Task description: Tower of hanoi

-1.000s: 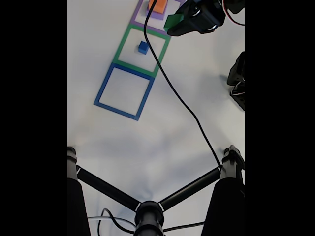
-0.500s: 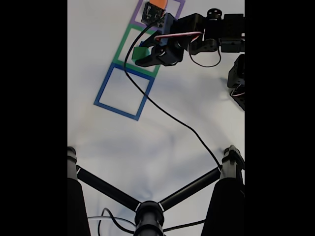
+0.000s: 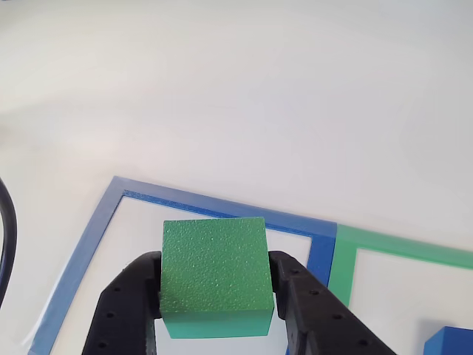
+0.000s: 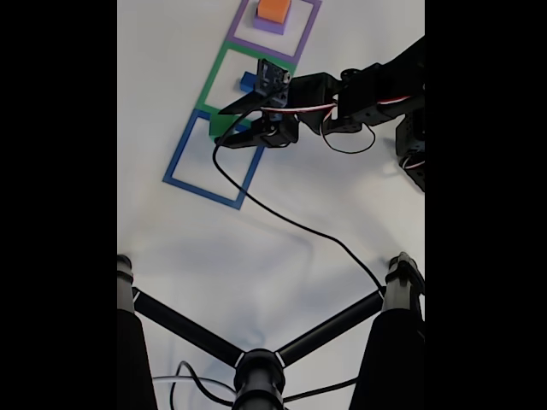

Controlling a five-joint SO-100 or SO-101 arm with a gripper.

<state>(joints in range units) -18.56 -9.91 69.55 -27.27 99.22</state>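
Spanning the whole fixed view, the white table (image 4: 282,222) carries three taped square outlines in a row running from far to near: purple outline (image 4: 301,44) farthest, green outline (image 4: 205,85) in the middle, blue outline (image 4: 178,166) nearest. A black tripod (image 4: 256,367) stands at the near edge; a black cable (image 4: 291,220) trails from the arm toward it.

Arm (image 4: 376,90) enters from the right and reaches left, across the border between the green and blue outlines.

Blocks, by size: purple slab (image 4: 267,26) lies inside the purple outline with the orange block (image 4: 273,9) stacked on it. Green block (image 3: 214,275) is clamped in the gripper (image 3: 214,325); jaws closed on its left and right faces, one finger (image 3: 126,310) on each side. Blue cube (image 4: 247,81) sits in the green outline; its corner (image 3: 449,342) shows at the lower right of the other view.

Key relation: in the other view the held green block hangs over the blue outline (image 3: 103,222), with that square's far tape edge just behind the block and the blue-green border (image 3: 329,255) to its right. Block faces sit at an angle to the tape. Height above the table cannot be told.

Judgement: block is positioned over the target square; next move likely a lowering, then release. Risk: setting down close to the right-hand tape rather than centred.
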